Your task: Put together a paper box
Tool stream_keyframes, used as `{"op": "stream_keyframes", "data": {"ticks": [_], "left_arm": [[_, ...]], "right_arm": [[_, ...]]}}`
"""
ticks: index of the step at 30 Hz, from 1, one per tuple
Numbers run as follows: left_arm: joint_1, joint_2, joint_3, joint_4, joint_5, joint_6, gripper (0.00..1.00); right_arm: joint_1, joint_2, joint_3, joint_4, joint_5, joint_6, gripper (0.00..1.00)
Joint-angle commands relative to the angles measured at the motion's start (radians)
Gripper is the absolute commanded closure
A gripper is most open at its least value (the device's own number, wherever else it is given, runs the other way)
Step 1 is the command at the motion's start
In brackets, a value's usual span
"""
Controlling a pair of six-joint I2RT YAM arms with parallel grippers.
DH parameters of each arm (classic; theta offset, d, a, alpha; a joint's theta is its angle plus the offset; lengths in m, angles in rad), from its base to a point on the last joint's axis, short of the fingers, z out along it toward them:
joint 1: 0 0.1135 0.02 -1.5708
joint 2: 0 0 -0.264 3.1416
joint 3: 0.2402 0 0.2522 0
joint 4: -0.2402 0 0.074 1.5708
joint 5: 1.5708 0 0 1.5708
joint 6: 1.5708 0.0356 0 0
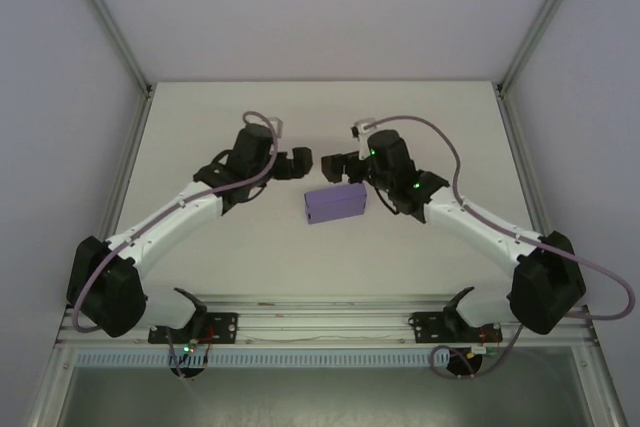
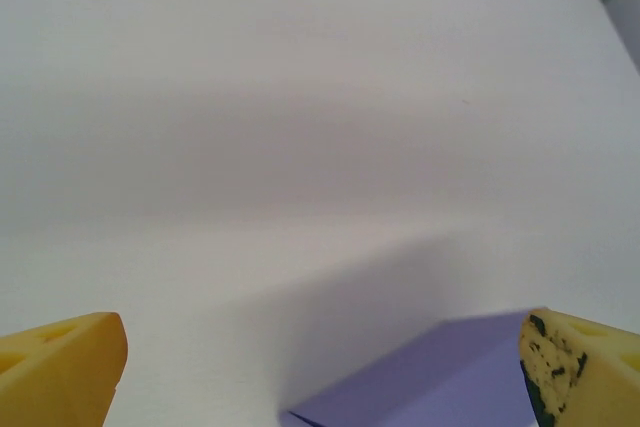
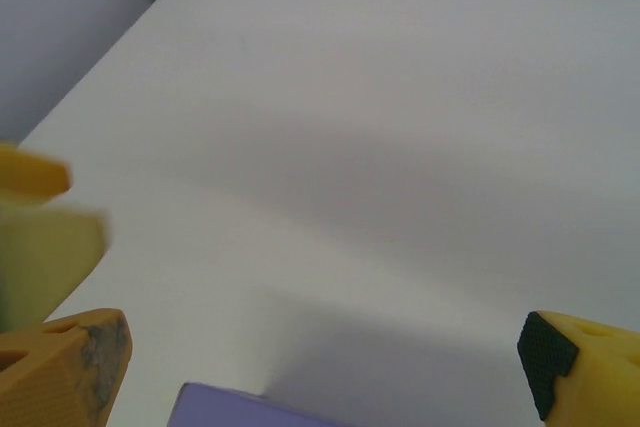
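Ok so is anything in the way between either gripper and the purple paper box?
Nothing visible. The paper box lies on the bare white table. The left gripper and right gripper hang open close by its far edge, with no other item between them and it.

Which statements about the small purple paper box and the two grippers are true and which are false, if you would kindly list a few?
1. The small purple paper box rests on the white table. True.
2. The left gripper is clamped on the box. False: its yellow fingers stand wide apart and grip nothing.
3. The right gripper is open. True.
4. The box sits in the table's far left corner. False: it lies near the middle of the table, just on the near side of both grippers.
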Motion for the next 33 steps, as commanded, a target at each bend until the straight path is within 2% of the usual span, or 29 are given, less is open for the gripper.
{"op": "stream_keyframes", "data": {"ticks": [1, 3, 5, 8, 10, 15, 18, 22, 23, 25, 26, 33], "left_arm": [[0.093, -0.03, -0.039, -0.057, -0.013, 0.017, 0.0], [0.145, -0.058, -0.076, -0.06, -0.012, 0.015, 0.0], [0.189, -0.099, -0.124, -0.064, -0.011, 0.0, 0.0], [0.242, -0.177, -0.205, -0.071, -0.03, -0.013, 0.0], [0.27, -0.227, -0.256, -0.084, -0.055, -0.035, 0.0], [0.298, -0.337, -0.354, -0.076, -0.074, -0.074, 0.0], [0.299, -0.364, -0.369, -0.088, -0.079, -0.078, 0.0], [0.299, -0.372, -0.368, -0.113, -0.096, -0.082, 0.0], [0.299, -0.373, -0.37, -0.115, -0.096, -0.083, 0.0], [0.299, -0.373, -0.372, -0.116, -0.09, -0.083, 0.0], [0.299, -0.375, -0.37, -0.118, -0.088, -0.086, 0.0], [0.299, -0.403, -0.381, -0.128, -0.087, -0.09, 0.0]], "right_arm": [[-0.003, 0.051, 0.09, -0.266, -0.219, -0.483, 0.0], [-0.002, 0.09, 0.142, -0.417, -0.301, -0.766, 0.0], [-0.003, 0.137, 0.183, -0.527, -0.319, -0.973, 0.0], [-0.002, 0.227, 0.257, -0.634, -0.282, -1.134, 0.0], [-0.001, 0.297, 0.315, -0.695, -0.238, -1.184, 0.0], [0.017, 0.45, 0.402, -0.684, -0.082, -1.225, 0.0], [0.039, 0.528, 0.463, -0.736, -0.008, -1.255, 0.07], [0.067, 0.605, 0.518, -0.767, 0.086, -1.242, 0.22], [0.072, 0.609, 0.509, -0.732, 0.113, -1.225, 0.28], [0.081, 0.607, 0.478, -0.633, 0.18, -1.18, 0.47], [0.083, 0.603, 0.463, -0.588, 0.211, -1.161, 0.51], [0.094, 0.572, 0.329, -0.287, 0.457, -1.09, 0.47]]}}
